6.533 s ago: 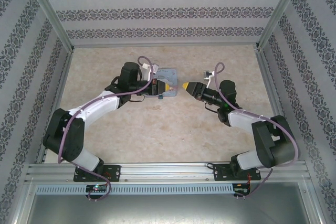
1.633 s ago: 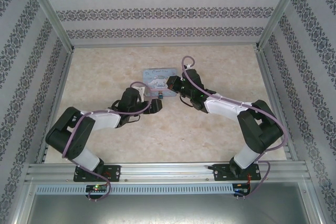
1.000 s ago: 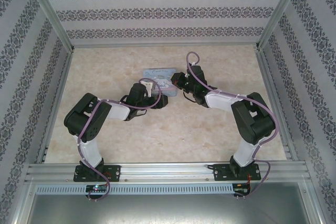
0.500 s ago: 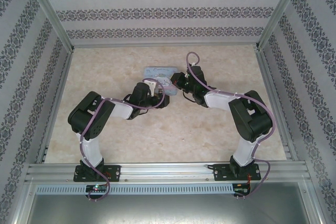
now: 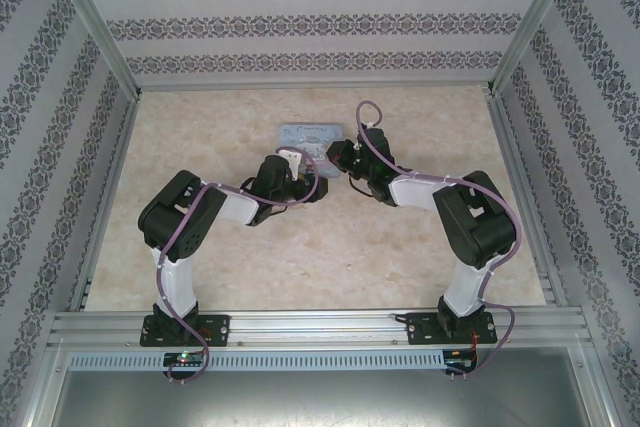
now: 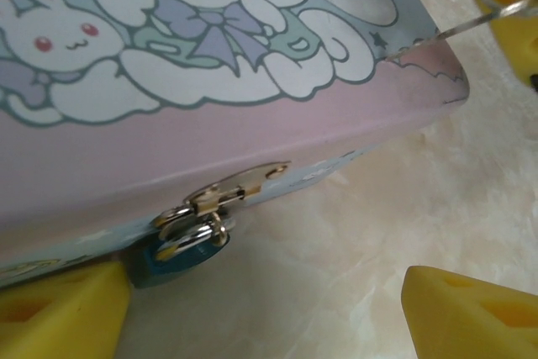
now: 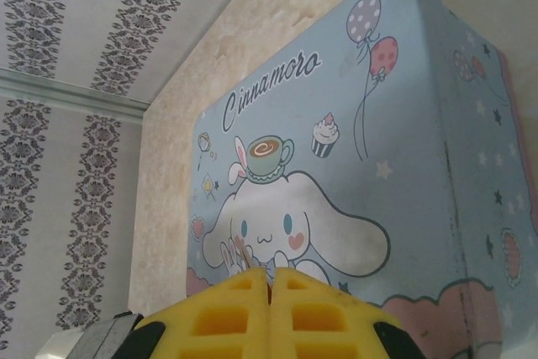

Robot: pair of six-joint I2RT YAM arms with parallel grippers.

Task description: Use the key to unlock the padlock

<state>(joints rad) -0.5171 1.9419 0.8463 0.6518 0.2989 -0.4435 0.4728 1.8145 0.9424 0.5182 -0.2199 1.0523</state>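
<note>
The padlock (image 6: 180,251) hangs at the tin's (image 6: 252,153) front wall. Its thin silvery shackle runs through the loop under a brass-coloured hasp (image 6: 239,185), and its bluish body hangs below, close to the table (image 6: 353,233). I cannot tell from my left wrist feed whether the shackle is latched.

My left gripper (image 6: 265,302) sits low in front of that wall with its yellow fingers (image 6: 471,313) wide apart. One lies just beside the padlock's body, and I cannot say whether it touches. The other is well off to the side over bare table.

At the tin's far corner, on the same feed, I see a yellow finger (image 6: 514,14) of the other arm, with a thin silvery wire (image 6: 458,29) reaching from it towards the lid's edge.

On the right wrist feed, the right gripper (image 7: 271,290) has its fingers pressed together above the cartoon lid, and I can see a thin metal piece sticking out from between them.

From above, both wrists crowd the near side of the tin in the middle of the table.
</note>
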